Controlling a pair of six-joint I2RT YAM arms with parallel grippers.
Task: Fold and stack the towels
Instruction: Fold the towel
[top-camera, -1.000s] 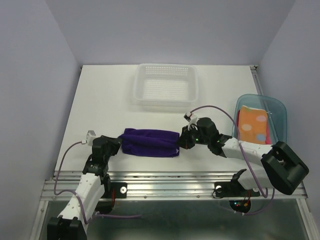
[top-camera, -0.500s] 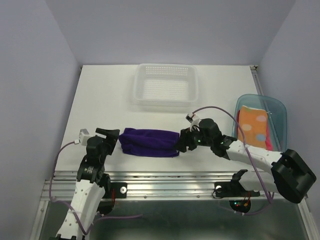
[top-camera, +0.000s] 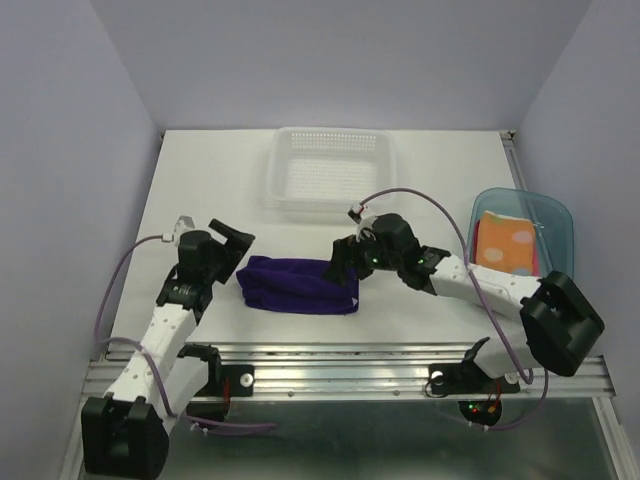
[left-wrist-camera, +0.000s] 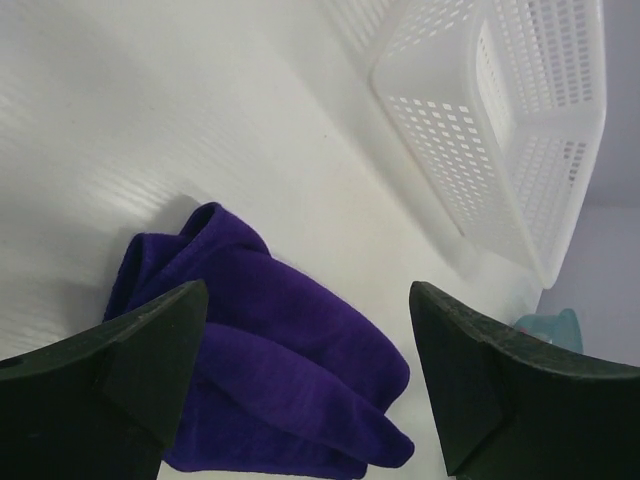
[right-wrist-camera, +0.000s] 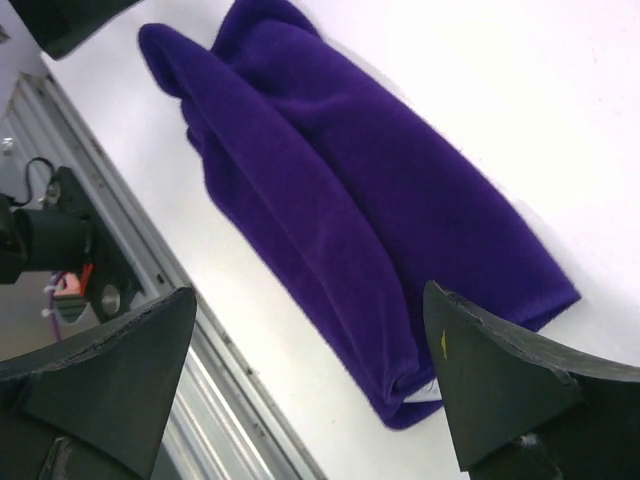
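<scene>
The dark purple towel (top-camera: 298, 285) lies folded into a long roll-like bundle on the white table, near the front. The left wrist view has it (left-wrist-camera: 270, 370) under the fingers; the right wrist view shows it (right-wrist-camera: 370, 220) with a white label at its near end. My left gripper (top-camera: 236, 243) hovers open just above its left end, holding nothing (left-wrist-camera: 305, 300). My right gripper (top-camera: 345, 258) hangs open over its right end, also holding nothing (right-wrist-camera: 310, 295). The orange polka-dot towel (top-camera: 505, 250) lies folded in the teal tray (top-camera: 555, 215), with a pink towel's edge (top-camera: 538, 265) showing beside it.
A white perforated basket (top-camera: 330, 170) stands at the back middle of the table and shows in the left wrist view (left-wrist-camera: 500, 120). The metal rail (top-camera: 350, 355) runs along the table's front edge, close to the purple towel. Walls close in both sides.
Both grippers opened and let go of the purple towel's ends. The left one lifted up and away from the front edge; the right one rose and shifted left over the towel.
</scene>
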